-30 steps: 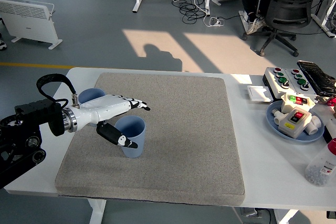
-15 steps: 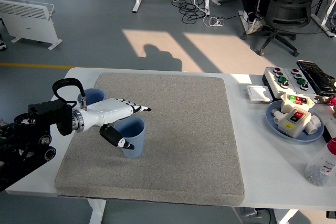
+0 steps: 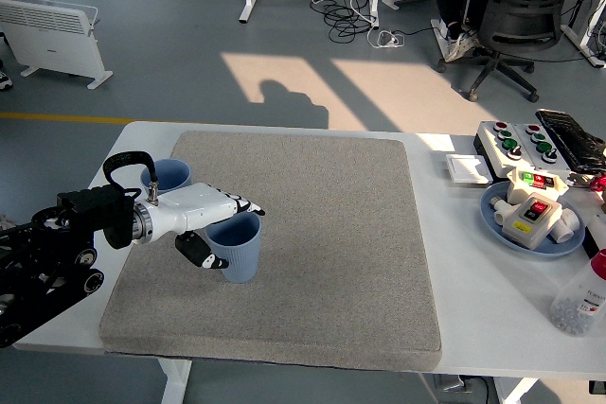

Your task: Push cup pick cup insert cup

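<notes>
A blue cup (image 3: 239, 245) stands upright on the grey mat (image 3: 341, 234), left of its middle. My left hand (image 3: 225, 229) comes in from the left and clasps the cup. Its white fingers (image 3: 241, 205) lie along the cup's far rim and the black-tipped thumb (image 3: 204, 253) presses on the near left wall. A second blue cup (image 3: 169, 175) stands upright at the mat's far left corner, just behind my left wrist and partly hidden by it. My right hand is out of view.
At the right of the table sit a button box (image 3: 516, 142), a small white square box (image 3: 468, 168), a blue plate (image 3: 559, 245) with a white device on it, and a clear bottle (image 3: 579, 300). An office chair (image 3: 516, 16) stands beyond the table.
My left hand has moved down and its thumb and fingers have closed in on the blue cup. The cup has hardly shifted.
</notes>
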You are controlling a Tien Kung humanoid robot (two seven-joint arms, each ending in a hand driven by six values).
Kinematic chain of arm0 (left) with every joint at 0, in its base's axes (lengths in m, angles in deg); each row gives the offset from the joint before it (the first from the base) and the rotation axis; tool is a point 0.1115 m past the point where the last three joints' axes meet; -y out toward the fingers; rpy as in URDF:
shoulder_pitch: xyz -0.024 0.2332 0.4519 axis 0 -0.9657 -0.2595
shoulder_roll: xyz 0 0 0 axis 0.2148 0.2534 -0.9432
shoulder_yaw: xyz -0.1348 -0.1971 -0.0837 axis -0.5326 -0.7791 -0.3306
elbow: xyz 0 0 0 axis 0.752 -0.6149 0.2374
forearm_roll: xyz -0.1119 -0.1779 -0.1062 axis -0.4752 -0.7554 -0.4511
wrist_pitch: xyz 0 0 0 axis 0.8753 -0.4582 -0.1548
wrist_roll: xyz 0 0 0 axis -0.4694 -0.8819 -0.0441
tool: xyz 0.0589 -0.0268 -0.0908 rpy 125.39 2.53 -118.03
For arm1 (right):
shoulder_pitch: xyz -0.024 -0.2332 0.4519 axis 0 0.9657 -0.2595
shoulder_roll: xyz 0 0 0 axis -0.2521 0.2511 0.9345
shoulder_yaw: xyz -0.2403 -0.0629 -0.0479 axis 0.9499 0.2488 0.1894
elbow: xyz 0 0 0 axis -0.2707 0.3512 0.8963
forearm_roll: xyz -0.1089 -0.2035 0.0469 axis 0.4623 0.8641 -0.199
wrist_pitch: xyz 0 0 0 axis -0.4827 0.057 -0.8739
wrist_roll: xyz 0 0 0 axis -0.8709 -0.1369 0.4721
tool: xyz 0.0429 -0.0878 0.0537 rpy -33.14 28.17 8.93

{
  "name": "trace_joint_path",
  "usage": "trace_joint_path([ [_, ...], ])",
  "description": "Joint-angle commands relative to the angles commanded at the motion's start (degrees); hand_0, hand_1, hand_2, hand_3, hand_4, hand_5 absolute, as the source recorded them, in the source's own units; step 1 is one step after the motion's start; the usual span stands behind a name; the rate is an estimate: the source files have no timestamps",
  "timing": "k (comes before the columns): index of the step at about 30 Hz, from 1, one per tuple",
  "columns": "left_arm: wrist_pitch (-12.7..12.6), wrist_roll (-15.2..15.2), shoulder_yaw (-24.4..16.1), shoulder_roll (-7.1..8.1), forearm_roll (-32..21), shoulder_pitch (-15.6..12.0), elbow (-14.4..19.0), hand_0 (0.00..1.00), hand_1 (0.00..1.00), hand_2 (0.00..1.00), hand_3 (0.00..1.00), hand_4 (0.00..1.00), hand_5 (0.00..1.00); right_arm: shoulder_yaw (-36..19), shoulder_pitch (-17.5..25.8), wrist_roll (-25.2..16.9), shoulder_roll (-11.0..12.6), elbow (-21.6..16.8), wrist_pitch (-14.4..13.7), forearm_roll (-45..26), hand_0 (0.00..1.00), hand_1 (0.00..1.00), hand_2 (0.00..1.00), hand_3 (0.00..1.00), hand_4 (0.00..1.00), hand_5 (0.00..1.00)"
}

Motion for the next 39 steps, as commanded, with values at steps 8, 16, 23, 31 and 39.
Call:
trace_joint_path([
  [8, 0.3, 0.2, -0.5, 0.21, -0.3, -0.3, 0.2, 0.461, 0.633, 0.750, 0.534, 0.618, 0.002, 0.1, 0.0, 0.0, 0.0, 0.0, 0.0, -0.2, 0.730, 0.665, 0.636, 0.572, 0.129, 0.361],
  [16, 2.9, 0.6, -4.8, 1.59, -3.0, -1.1, 1.9, 0.445, 0.533, 0.619, 0.432, 0.571, 0.016, 0.1, 0.1, -0.1, 0.0, 0.0, -0.1, -0.3, 0.730, 0.666, 0.636, 0.572, 0.129, 0.361],
  [23, 5.3, 1.1, -11.5, 5.16, -5.3, -0.7, 4.1, 0.446, 0.528, 0.614, 0.432, 0.578, 0.034, 0.1, 0.5, -0.1, -0.1, 0.0, -0.1, -0.3, 0.730, 0.666, 0.636, 0.572, 0.129, 0.361],
  [31, 6.7, 0.8, -15.6, 9.77, -6.9, 3.0, 0.9, 0.443, 0.529, 0.619, 0.437, 0.591, 0.048, 0.0, 0.9, 0.0, -0.1, -0.1, -0.1, -0.2, 0.730, 0.666, 0.636, 0.572, 0.129, 0.362],
  [39, 6.0, 0.7, -13.5, 8.44, -6.0, 5.2, -6.6, 0.441, 0.542, 0.634, 0.450, 0.609, 0.078, 0.0, 1.0, 0.1, -0.1, -0.1, -0.1, -0.2, 0.730, 0.667, 0.636, 0.572, 0.129, 0.364],
])
